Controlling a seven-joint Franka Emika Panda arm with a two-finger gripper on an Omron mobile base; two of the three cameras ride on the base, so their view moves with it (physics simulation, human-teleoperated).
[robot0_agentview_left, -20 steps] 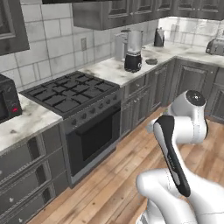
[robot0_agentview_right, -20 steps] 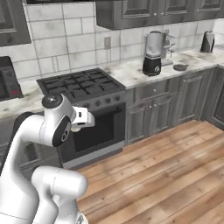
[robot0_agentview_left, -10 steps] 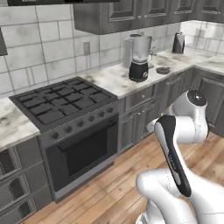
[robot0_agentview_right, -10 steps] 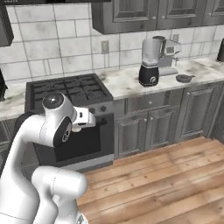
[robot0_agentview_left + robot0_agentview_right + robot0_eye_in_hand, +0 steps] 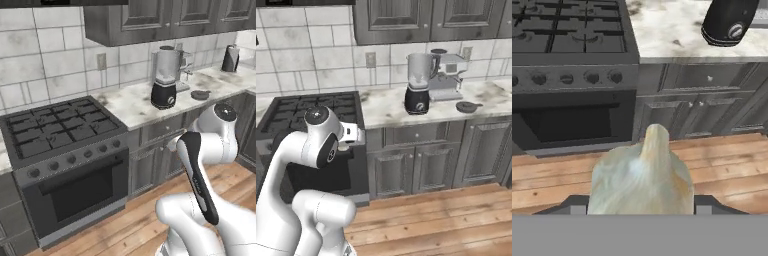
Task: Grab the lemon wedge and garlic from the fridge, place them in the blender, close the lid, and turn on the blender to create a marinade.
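A pale, bulbous garlic [image 5: 643,182] sits between my gripper's [image 5: 642,206] fingers, which are shut on it, held low over the wooden floor in front of the cabinets. The hand [image 5: 354,136] is tucked close to the arm at about counter height. On the marble counter stands the blender [image 5: 164,82] [image 5: 418,85], with a black base and a clear jar open at the top. Its base [image 5: 728,22] shows at the hand view's upper right. The dark round lid [image 5: 201,94] [image 5: 468,106] lies on the counter to the blender's right. The fridge and the lemon wedge are out of view.
A black gas stove [image 5: 55,130] with an oven stands left of the blender. A silver coffee machine [image 5: 448,77] is behind the blender and a dark kettle [image 5: 230,59] sits farther right. Grey cabinets [image 5: 421,160] line the wall above the wooden floor [image 5: 446,220].
The stove has slid leftward and the whole scene has grown nearer in both base views, so the base has moved along the counter toward the blender. The arm keeps its tucked pose.
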